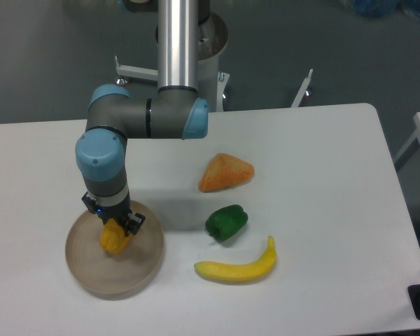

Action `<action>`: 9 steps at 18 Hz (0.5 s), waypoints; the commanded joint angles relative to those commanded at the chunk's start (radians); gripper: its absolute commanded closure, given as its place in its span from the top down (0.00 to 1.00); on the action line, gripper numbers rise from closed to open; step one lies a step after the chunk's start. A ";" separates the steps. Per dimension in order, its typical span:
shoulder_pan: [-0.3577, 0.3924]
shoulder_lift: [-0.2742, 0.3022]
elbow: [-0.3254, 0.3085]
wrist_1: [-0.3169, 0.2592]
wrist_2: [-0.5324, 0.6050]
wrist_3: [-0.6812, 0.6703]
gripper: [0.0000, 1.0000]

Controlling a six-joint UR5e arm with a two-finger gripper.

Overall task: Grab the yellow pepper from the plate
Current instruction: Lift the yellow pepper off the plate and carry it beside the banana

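Reaching straight down over the plate, the hand is closed around the yellow pepper just above the dish, green pepper and banana lying apart on the tabletop.

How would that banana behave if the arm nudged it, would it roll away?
Probably not far. The banana is long and curved and lies flat on the table, so a nudge would likely spin or slide it rather than roll it. Its smooth, glossy-looking skin may make it slippery to grip. It looks rigid, not floppy.
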 joint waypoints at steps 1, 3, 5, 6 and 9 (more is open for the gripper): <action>0.012 0.006 0.011 0.000 0.002 0.020 0.55; 0.063 0.023 0.023 -0.006 0.014 0.078 0.55; 0.135 0.037 0.043 -0.015 0.012 0.146 0.55; 0.162 0.038 0.051 -0.021 0.011 0.185 0.55; 0.283 0.046 0.084 -0.069 0.012 0.351 0.55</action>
